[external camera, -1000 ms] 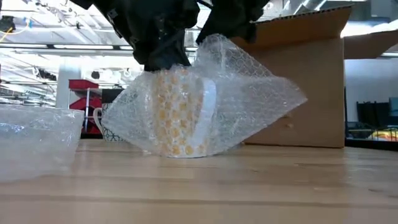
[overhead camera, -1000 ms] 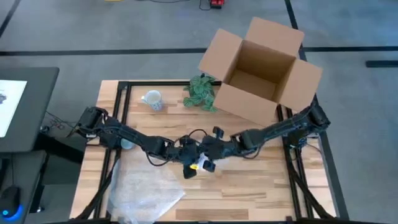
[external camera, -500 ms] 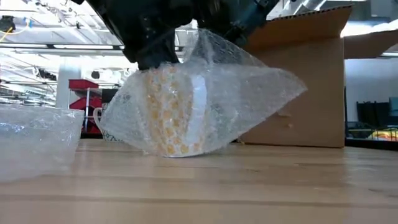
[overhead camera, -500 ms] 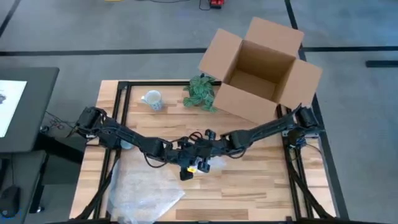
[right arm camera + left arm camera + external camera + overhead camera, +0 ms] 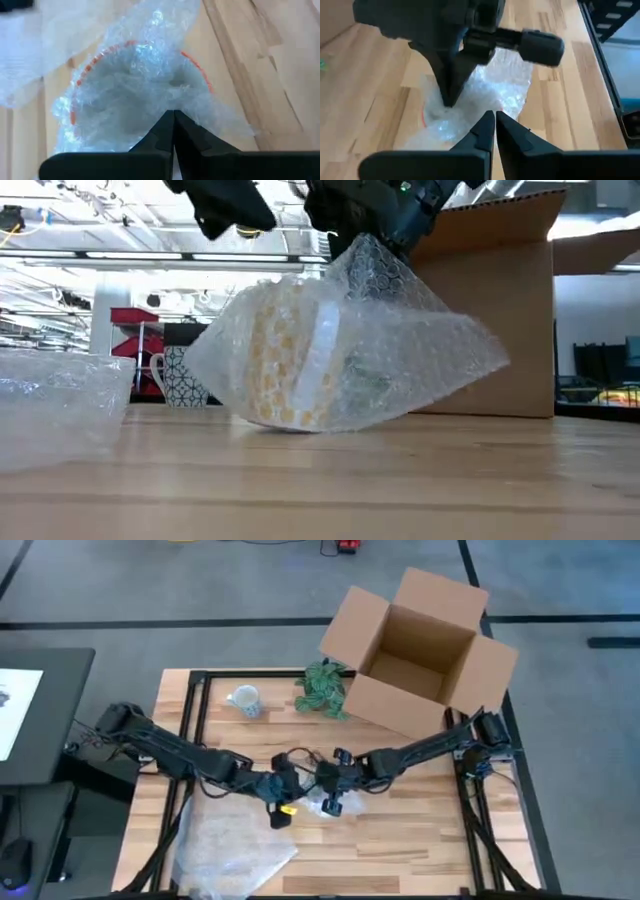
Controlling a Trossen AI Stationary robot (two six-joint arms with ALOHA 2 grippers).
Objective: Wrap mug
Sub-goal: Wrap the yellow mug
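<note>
Two dark arms meet over the middle of the wooden table (image 5: 420, 840), where the mug (image 5: 285, 355), white with a yellow pattern, sits on the tabletop inside a loose tent of bubble wrap (image 5: 400, 355). The right gripper (image 5: 335, 797) is down at the wrap, its fingers pressed together on the top fold of the plastic and pulling it up into a peak; through its own camera the mug's orange rim (image 5: 195, 62) shows through the film. The left gripper (image 5: 280, 812) hangs just beside the bundle, clear of the wrap, with its fingers (image 5: 485, 132) pressed together on nothing. Near the table's front left corner lies a second sheet of bubble wrap (image 5: 235, 850). At the back stand a small white mug (image 5: 244, 699), a green patterned object (image 5: 322, 688) and an open cardboard box (image 5: 420, 650).
</note>
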